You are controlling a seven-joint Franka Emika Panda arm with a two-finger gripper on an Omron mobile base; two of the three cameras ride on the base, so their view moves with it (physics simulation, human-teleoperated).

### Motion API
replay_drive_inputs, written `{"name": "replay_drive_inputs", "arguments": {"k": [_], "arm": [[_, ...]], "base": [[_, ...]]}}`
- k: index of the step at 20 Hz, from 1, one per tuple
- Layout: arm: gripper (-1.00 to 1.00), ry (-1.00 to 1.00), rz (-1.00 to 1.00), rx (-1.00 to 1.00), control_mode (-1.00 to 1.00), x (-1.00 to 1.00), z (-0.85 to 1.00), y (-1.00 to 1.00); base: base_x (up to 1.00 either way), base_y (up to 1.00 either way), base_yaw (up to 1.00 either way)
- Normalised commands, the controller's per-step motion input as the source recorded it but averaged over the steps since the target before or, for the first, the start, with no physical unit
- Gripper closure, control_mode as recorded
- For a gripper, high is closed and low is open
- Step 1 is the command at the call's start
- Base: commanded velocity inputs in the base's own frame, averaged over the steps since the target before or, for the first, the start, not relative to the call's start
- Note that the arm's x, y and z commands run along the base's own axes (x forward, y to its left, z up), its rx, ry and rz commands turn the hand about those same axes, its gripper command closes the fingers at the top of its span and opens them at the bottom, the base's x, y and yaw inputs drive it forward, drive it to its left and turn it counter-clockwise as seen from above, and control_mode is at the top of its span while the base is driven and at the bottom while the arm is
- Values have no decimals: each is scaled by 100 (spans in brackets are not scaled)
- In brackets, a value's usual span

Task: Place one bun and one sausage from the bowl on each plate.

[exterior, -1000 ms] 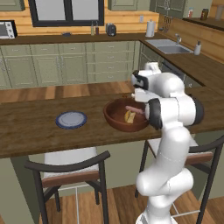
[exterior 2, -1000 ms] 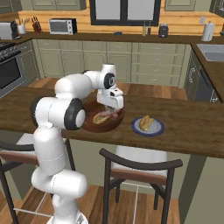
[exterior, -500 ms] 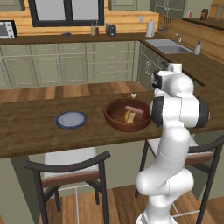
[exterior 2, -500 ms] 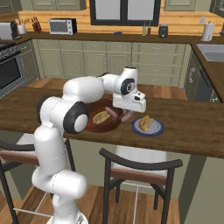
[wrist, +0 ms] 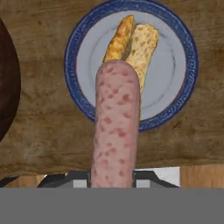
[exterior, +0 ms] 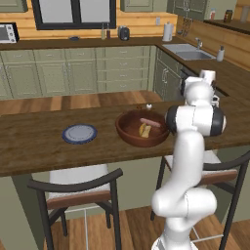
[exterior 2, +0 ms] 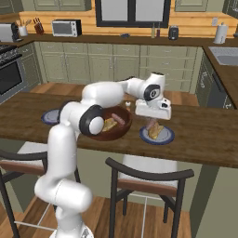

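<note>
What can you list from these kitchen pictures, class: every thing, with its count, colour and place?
Bowl: one, dark reddish-brown wood, mid-counter.
Plates: two, blue-grey; one right of the bowl, one left of it.
Buns: two, golden-yellow; one on the right plate, one in the bowl.
Sausages: two, pinkish-brown; one in the gripper above the right plate, one in the bowl.
Counter: one, dark wood.
Chairs: two, dark, at the counter.
Microwave: one, back counter.
Gripper: one, white, shut on a sausage.

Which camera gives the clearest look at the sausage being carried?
The hand view: the sausage fills the middle, hanging above the plate with the bun. The right base view shows it small under the gripper. In the left base view the arm hides it.
</note>
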Motion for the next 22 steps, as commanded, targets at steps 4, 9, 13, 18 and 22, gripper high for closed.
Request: {"name": "replay_drive_inputs", "arguments": {"k": [4,9,13,18,22], "arm": [[100,-3,9,2,-100,45,-32,-58],[100,-1,9,3,-100,59,-38,-55],[100,0,5,2,-100,29,-42,-30],[100,0,0,0,-100,0,-36,0],[100,0,0,0,-100,6,-38,10]], "base": [[0,0,0],[0,0,0],[0,0,0],[0,0,0],[0,0,0]]}}
